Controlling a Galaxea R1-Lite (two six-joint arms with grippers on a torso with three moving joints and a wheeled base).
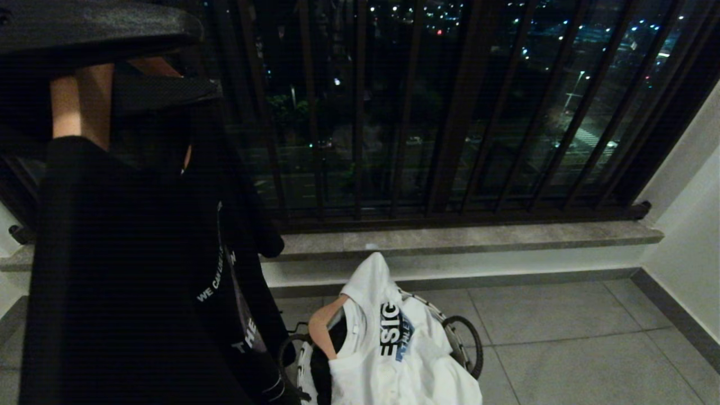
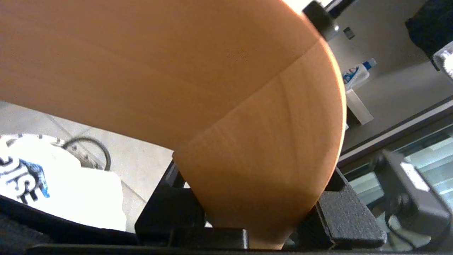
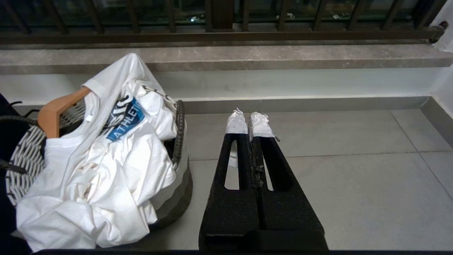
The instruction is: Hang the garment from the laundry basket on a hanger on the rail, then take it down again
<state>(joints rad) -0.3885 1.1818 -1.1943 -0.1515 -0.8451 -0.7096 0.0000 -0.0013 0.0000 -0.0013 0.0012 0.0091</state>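
My left gripper [image 2: 258, 216] is shut on a wooden hanger [image 2: 198, 81], raised at the upper left of the head view. A black garment [image 1: 124, 270] with white lettering hangs from that hanger [image 1: 79, 101]. Below it stands the laundry basket [image 3: 177, 191] on the floor, its black loop handle [image 1: 467, 337] at the side. A white T-shirt [image 1: 394, 349] with a dark and blue print lies heaped in it, a second wooden hanger [image 1: 323, 326] poking out of its neck. My right gripper [image 3: 247, 124] is shut and empty, low over the tiles beside the basket. The rail is out of view.
Dark window bars [image 1: 394, 112] stand behind a grey stone sill [image 1: 478, 236]. A white wall [image 1: 686, 225] closes the right side. Grey floor tiles [image 1: 562, 337] stretch to the right of the basket. A white and blue bottle [image 2: 355, 72] shows in the left wrist view.
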